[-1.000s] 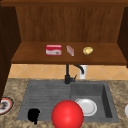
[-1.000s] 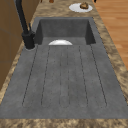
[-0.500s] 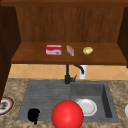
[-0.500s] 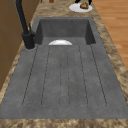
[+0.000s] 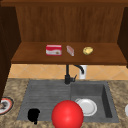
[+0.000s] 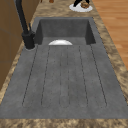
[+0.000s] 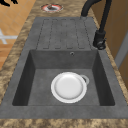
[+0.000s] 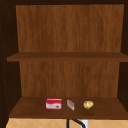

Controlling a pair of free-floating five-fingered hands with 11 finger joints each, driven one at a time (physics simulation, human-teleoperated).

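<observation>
Recording black left hand hanging low at front-left of the grey ribbed drainboard, front view; appearing as a compact dark blob, so not stating whether fingers are apart or together: cannot tell. Logging large glossy red sphere just beside that hand, to its right, overlapping the front edge of the dark grey stone sink in front view; contact w/ hand not seen, narrow gap showing btwn the two. Noting black right hand at far end of counter in left side view, partly cut by the top edge, sitting directly above a small white round plate carrying a brown lumpy food item; grip state not determinable, and touching or apart also not determinable. Finding a white round dish lying flat on the basin floor, approx. centre, next to the drain. Seeing black curved tap standing at rear of sink btwn drainboard and basin. Noting red-rimmed round plate on speckled counter left of the drainboard. Listing on lower wooden shelf, left to right: red-and-white flat box, small pinkish carton, yellowish round lump, all well apart from both hands.
</observation>
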